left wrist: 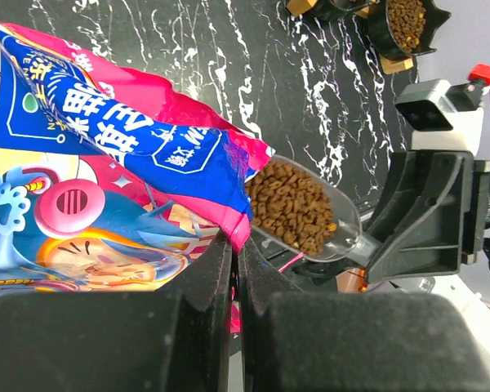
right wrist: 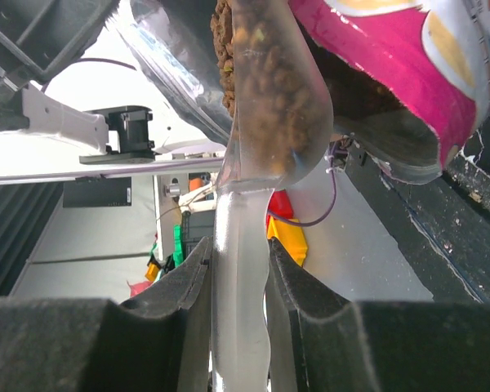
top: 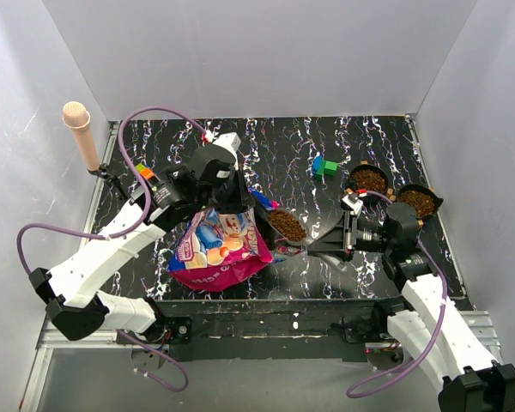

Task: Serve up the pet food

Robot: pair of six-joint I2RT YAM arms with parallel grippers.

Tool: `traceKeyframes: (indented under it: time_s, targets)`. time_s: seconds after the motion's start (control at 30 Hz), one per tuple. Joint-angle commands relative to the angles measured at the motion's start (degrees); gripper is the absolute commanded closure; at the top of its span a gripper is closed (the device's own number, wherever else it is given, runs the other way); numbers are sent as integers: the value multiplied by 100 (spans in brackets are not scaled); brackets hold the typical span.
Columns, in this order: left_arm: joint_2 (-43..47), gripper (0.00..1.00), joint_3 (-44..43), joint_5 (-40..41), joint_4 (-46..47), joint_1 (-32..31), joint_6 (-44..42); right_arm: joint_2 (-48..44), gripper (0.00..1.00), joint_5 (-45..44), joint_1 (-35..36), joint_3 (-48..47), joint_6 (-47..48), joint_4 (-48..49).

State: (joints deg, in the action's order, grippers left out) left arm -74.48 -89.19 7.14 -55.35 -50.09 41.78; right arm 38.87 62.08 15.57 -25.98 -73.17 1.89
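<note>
My left claw [left wrist: 235,249] pinches the glossy magenta-pink bag [left wrist: 82,196]; my right claw [right wrist: 241,251] clamps the handle of a clear plastic scoop [right wrist: 243,204] full of brown kibble pellets [left wrist: 290,204].

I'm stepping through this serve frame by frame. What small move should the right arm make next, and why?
Probably draw the scoop level and rightward, clear of the bag mouth, toward the nearer bowl. It is heaped with kibble, the right gripper is clamped on its handle, and the left gripper pinches the bag.
</note>
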Motion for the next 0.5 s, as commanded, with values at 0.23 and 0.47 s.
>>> traceKeyframes:
  time_s: [0.23, 0.47]
  targets:
    - [-365, 100, -1241, 1307, -414, 69, -21, 85, 99, 488, -678, -1067, 338, -505]
    - [-682, 100, -1680, 1467, -556, 87, -108, 313, 99, 585, -1222, -1489, 443, -681]
